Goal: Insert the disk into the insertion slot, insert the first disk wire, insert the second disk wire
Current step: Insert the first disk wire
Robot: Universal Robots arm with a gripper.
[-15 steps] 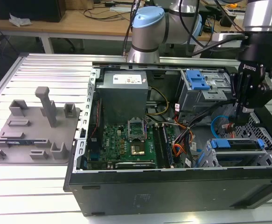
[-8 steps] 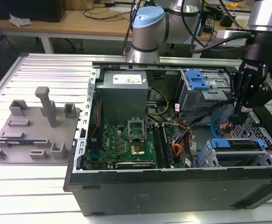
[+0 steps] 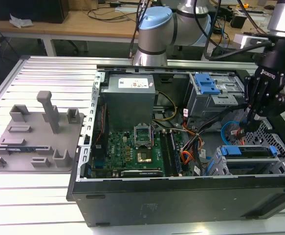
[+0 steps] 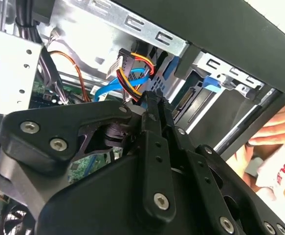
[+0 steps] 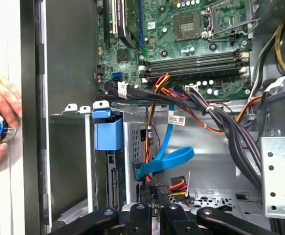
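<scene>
My gripper (image 3: 253,124) clenched the disk wire (image 4: 141,62); the disk (image 3: 247,152) sat in the insertion slot (image 3: 219,169) just nearer, long axis running the exterior view's left to right.

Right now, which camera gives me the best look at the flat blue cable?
The first wrist view: the flat blue cable shows its loop, unobstructed. The second wrist view catches a short stretch of it; the exterior view, a thin curve.

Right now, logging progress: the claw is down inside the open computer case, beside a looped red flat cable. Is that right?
No: the looped flat cable beside the claw is blue, not red, as the first wrist view shows. The rest holds.
</scene>
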